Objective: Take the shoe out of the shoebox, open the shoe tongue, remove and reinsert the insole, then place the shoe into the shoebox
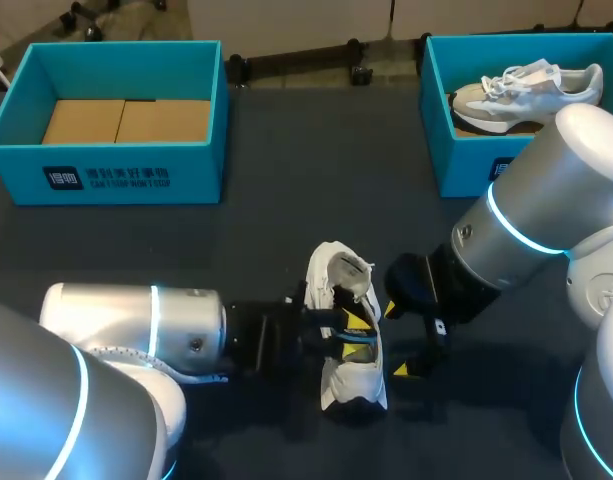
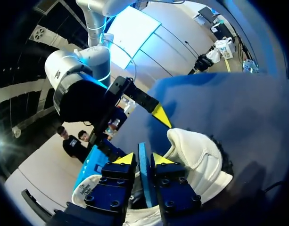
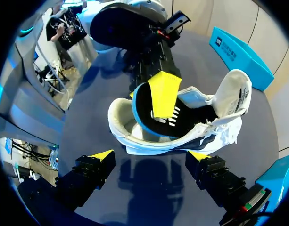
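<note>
Well left of the white fabric sneaker, toward the far edge, stands an open blue cardboard shoebox lined with brown card. The sneaker rests on the dark surface between the two arms. The left claw reaches into the sneaker's opening and pinches the thin dark insole with a blue rim, which stands partly out. Just right of the sneaker, the right claw is spread wide and holds nothing.

The insole looks light and floppy, so a grip near its heel edge suits it. The sneaker seems soft and light and may lift along with the insole. Its firmer sole or heel is the best place to steady it.
</note>
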You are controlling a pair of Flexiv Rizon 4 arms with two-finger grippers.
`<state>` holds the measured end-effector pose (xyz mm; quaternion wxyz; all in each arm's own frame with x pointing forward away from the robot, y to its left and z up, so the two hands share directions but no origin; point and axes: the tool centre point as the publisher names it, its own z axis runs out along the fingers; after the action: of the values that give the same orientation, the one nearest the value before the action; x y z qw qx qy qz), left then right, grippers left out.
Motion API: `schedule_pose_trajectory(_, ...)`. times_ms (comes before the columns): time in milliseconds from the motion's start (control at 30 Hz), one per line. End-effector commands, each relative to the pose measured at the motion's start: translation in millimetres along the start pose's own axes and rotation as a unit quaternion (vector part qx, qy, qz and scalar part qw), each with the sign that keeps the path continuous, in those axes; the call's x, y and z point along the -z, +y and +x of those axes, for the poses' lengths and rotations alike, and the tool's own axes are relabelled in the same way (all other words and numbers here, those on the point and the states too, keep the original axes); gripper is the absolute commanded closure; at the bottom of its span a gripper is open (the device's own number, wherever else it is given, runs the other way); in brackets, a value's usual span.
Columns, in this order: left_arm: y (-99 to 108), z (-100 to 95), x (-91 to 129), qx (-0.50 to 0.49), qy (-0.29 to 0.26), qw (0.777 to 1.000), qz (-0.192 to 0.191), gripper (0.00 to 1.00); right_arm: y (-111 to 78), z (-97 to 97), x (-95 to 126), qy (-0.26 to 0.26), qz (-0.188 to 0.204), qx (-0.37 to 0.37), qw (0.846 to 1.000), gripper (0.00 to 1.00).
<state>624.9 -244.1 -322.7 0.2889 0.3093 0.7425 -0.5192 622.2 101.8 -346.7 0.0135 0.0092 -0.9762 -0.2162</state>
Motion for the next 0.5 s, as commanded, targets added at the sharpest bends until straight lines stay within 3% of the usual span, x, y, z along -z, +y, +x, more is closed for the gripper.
schedule_pose_trajectory(33,-4,-1.9,13,0.003,0.015,1.0,0.001,0.72,0.6,0.8,-1,-0.001,0.001,-0.001,1.0,0.0)
schedule_pose_trajectory(133,-5,-1.3,14,0.008,0.024,1.0,0.0,0.65,0.6,0.8,-1,-0.001,0.001,-0.001,1.0,0.0)
schedule_pose_trajectory(233,-4,0.1,13,0.009,0.027,1.0,-0.003,0.66,0.6,0.8,-1,-0.001,0.001,-0.001,1.0,0.0)
schedule_pose_trajectory(300,-1,1.4,12,0.012,0.028,1.0,-0.007,0.72,0.6,0.8,-1,-0.001,0.001,-0.001,1.0,0.0)
schedule_pose_trajectory(333,1,2.1,10,0.013,0.03,0.999,-0.008,0.82,0.6,0.8,-1,-0.001,0.001,-0.001,1.0,0.0)
schedule_pose_trajectory(367,1,2.3,10,0.014,0.03,0.999,-0.008,0.85,0.6,0.8,-1,-0.001,0.001,-0.001,1.0,0.0)
schedule_pose_trajectory(400,5,3.8,7,0.014,0.033,0.999,-0.014,1.0,0.6,0.8,-1,-0.001,0.001,-0.001,1.0,0.0)
schedule_pose_trajectory(500,10,5.8,3,0.016,0.041,0.999,-0.021,1.0,0.6,0.8,-1,-0.001,0.001,-0.001,1.0,0.0)
